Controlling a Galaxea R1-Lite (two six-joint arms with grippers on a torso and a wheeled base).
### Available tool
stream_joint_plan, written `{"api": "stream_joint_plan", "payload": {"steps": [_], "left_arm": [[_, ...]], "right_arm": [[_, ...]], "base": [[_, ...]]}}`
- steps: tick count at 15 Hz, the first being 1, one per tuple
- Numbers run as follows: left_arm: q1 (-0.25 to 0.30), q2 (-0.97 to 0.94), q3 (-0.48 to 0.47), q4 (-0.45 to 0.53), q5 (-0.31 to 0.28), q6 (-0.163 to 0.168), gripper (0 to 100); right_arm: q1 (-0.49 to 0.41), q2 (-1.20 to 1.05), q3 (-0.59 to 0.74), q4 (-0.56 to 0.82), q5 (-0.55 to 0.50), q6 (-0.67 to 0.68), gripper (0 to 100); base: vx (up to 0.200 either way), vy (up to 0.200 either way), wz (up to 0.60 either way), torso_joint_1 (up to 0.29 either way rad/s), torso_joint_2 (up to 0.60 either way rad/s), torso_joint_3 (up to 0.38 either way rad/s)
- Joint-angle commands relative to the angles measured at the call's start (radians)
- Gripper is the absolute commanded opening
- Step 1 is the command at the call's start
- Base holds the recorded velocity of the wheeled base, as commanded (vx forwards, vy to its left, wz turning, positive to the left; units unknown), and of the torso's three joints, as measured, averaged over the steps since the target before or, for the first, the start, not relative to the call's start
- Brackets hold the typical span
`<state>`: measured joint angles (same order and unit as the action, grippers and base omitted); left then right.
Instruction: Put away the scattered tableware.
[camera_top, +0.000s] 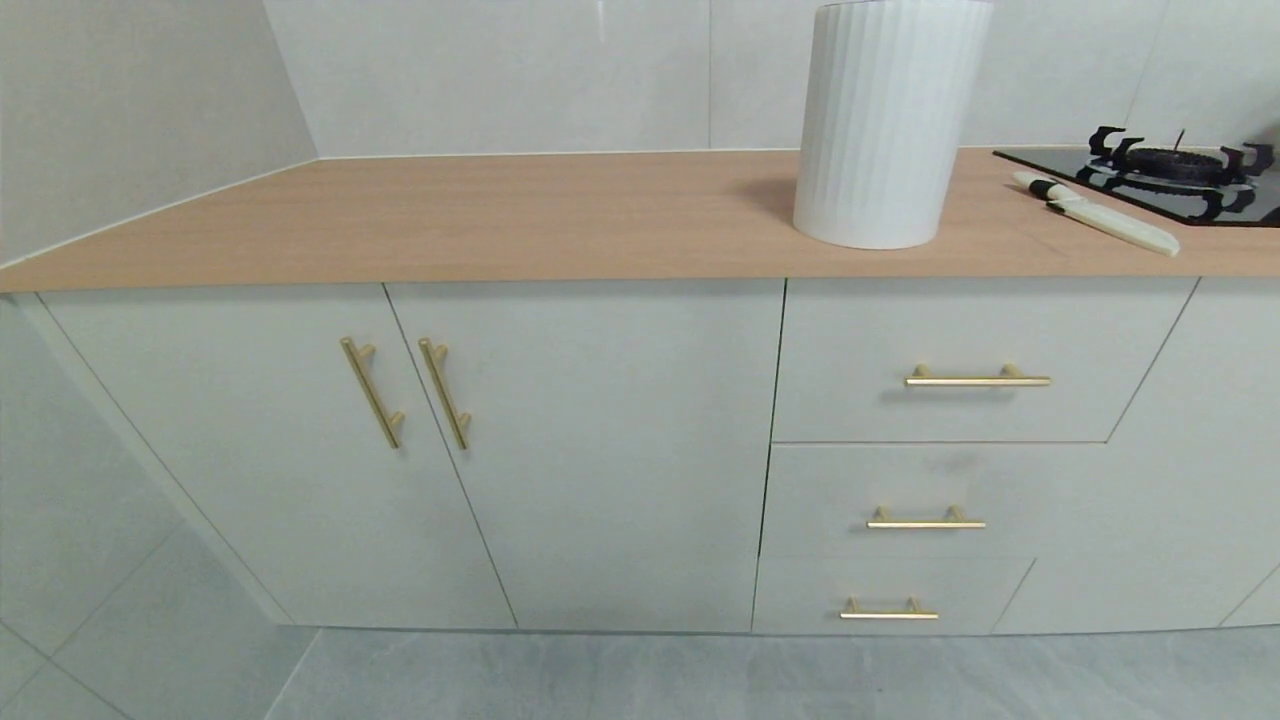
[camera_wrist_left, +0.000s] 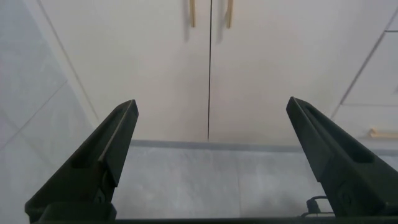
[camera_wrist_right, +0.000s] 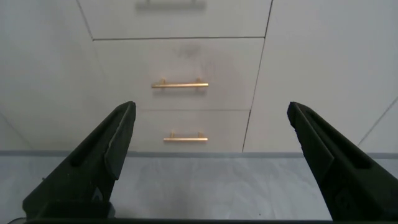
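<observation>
matt wood-look worktop (camera_top: 500, 215), ribbed canister (camera_top: 885, 130), brass-look hdls (camera_top: 978, 379), smooth cab. fronts (camera_top: 600, 450)

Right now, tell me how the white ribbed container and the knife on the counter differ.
The white ribbed container stands upright; the knife lies flat. The container is tall and bulky; the knife is slim and low. The container is plain white; the knife has a black band near one end. Both are pale and rest on the wooden counter.
</observation>
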<state>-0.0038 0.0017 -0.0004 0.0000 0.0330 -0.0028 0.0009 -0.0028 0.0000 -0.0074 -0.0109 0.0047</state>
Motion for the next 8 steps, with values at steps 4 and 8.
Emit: {"api": "stream_joint_plan", "payload": {"steps": [4,8], "left_arm": [[-0.001,0.001,0.000,0.000,0.001,-0.003,100],[-0.001,0.001,-0.001,0.000,0.001,-0.003,100]], "right_arm": [[-0.001,0.003,0.000,0.000,-0.001,0.001,100],[0.001,0.003,0.000,0.000,-0.001,0.001,100]], "base": [[0.100,0.000,-0.30,0.002,0.00,0.005],[0.000,0.000,-0.15,0.002,0.00,0.002]]}}
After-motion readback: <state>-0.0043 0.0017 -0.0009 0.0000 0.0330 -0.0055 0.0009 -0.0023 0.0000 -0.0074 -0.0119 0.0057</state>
